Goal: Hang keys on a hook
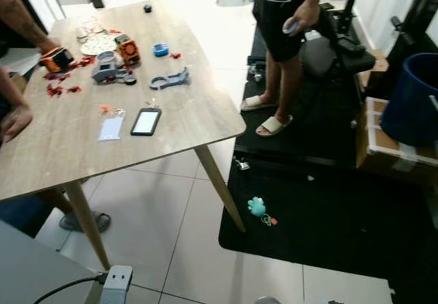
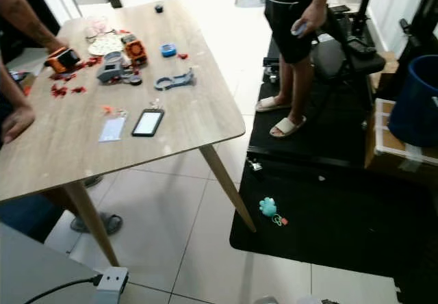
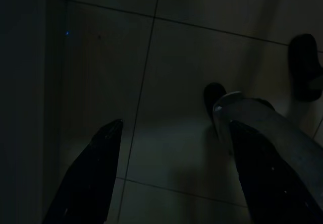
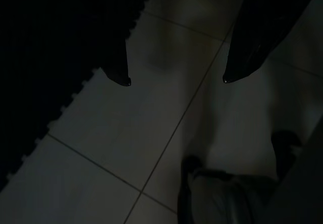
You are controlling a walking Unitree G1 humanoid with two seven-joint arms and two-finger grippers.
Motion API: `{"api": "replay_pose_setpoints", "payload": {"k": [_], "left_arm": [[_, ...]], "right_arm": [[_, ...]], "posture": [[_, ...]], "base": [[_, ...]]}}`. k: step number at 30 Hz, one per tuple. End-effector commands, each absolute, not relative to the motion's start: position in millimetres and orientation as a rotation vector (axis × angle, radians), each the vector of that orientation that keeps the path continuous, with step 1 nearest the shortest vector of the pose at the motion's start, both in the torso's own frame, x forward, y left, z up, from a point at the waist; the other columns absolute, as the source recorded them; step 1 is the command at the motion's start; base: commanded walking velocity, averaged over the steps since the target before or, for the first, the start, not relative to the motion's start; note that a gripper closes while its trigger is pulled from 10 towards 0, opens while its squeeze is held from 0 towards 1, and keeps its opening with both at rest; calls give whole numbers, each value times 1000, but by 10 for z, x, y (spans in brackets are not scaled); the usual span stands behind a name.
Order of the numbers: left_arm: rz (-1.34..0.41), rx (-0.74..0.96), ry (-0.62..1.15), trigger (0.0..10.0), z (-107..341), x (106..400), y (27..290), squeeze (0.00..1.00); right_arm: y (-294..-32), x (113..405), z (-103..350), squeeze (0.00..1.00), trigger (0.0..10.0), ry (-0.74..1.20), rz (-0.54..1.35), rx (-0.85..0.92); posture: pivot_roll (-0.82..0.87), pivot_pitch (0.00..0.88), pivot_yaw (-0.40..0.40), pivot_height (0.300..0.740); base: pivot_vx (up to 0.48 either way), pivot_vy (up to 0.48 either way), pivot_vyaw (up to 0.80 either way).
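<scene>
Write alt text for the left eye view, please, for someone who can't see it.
A teal keychain lies on a black floor mat beside a wooden table that holds a black badge holder, a card and small orange and grey gadgets. A person in sandals stands on the mat beyond, and another person's arms rest at the table's left edge.

1. The tabletop (image 1: 171,122) is pale wood with a matt, grained face, on plain wooden legs (image 1: 219,184).
2. The floor (image 1: 171,229) is glossy light tile.
3. The mat (image 1: 328,229) is black, matt and dull.
4. The black badge holder has a white card in it.
5. The keys (image 1: 259,209) carry a smooth turquoise plastic-looking charm.
6. The bin (image 1: 414,98) is dark blue plastic.
</scene>
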State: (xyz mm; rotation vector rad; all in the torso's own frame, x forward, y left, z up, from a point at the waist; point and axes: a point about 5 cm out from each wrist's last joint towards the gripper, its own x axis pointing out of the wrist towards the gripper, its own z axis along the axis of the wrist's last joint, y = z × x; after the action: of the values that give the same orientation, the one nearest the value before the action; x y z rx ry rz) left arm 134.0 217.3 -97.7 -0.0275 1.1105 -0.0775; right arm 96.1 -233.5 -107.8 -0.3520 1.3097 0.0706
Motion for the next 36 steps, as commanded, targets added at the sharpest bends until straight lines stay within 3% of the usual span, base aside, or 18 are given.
{"api": "replay_pose_setpoints", "payload": {"k": [1,18,28,36], "left_arm": [[-76,-28,1126,10000,-985,1313,2185,0],[-87,-41,1126,10000,-986,1316,2169,0],[-41,-74,1067,10000,-941,1389,2238,0],[40,-69,1018,10000,-868,1431,2459,0]], "right_arm": [[-2287,943,-1094,0,10000,1314,81,-342],[-2259,947,-1099,0,10000,1314,89,-336],[-2288,924,-1099,0,10000,1321,78,-355],[-2353,918,-1085,0,10000,1319,50,-367]], "posture": [[-164,71,142,740],[-163,73,146,740],[-163,73,146,740],[-164,76,144,740]], "base": [[356,0,0],[383,0,0],[0,0,0],[0,0,0]]}}
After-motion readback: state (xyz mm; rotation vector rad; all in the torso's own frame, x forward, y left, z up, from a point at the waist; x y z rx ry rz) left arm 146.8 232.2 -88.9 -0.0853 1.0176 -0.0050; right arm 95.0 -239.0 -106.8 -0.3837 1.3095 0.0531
